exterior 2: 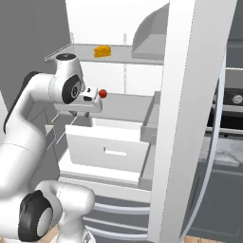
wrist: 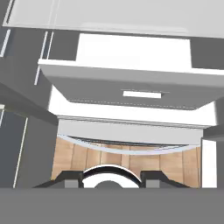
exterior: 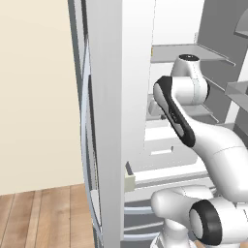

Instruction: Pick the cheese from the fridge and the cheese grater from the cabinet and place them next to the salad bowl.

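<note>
From the left base view, the arm reaches into the open fridge [exterior: 140, 97].

From the right base view, the cheese [exterior 2: 102, 51] sits near the front edge of the upper shelf [exterior 2: 76, 53], above the gripper [exterior 2: 76, 115], which points down.

In the hand view, the two fingertips [wrist: 70, 178] stand apart over the wood floor and the robot's white base [wrist: 131, 94], holding nothing.

light is even and flat, with no visible source, glare or cast highlights. the fridge [exterior 2: 118, 28] interior is bright white, nearly washed out on its back wall. soft grey shading lies under the shelves [exterior 2: 114, 57] and beneath the white drawer [wrist: 131, 94]. edges look slightly soft and jagged from low resolution. no blur or bending at the borders.
</note>
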You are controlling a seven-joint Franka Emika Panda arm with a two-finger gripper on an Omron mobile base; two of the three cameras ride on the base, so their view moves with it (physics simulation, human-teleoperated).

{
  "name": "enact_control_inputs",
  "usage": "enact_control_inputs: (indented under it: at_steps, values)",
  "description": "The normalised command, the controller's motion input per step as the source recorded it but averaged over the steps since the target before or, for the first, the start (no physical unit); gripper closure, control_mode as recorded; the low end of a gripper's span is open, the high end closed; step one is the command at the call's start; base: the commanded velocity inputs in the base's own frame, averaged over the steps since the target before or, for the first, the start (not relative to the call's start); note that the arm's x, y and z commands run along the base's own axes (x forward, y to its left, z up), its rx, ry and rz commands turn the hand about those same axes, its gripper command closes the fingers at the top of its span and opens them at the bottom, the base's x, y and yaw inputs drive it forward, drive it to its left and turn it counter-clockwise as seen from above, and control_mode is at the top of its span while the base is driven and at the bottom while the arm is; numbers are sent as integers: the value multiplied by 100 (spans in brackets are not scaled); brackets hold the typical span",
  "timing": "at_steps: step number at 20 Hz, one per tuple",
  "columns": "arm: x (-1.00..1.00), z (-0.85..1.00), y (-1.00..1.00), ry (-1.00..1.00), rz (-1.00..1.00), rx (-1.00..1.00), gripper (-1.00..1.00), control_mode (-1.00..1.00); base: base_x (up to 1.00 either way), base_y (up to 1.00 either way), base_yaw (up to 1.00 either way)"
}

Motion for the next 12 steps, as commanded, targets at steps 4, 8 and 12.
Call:
enact_control_inputs:
  at_steps: [4,8,12]
  values:
    - [-11,3,0,-22,0,3,-100,-100,0,0,0]
    - [-5,29,0,-51,0,10,-100,-100,0,0,0]
    - [1,41,0,-57,0,8,-100,-100,0,0,0]
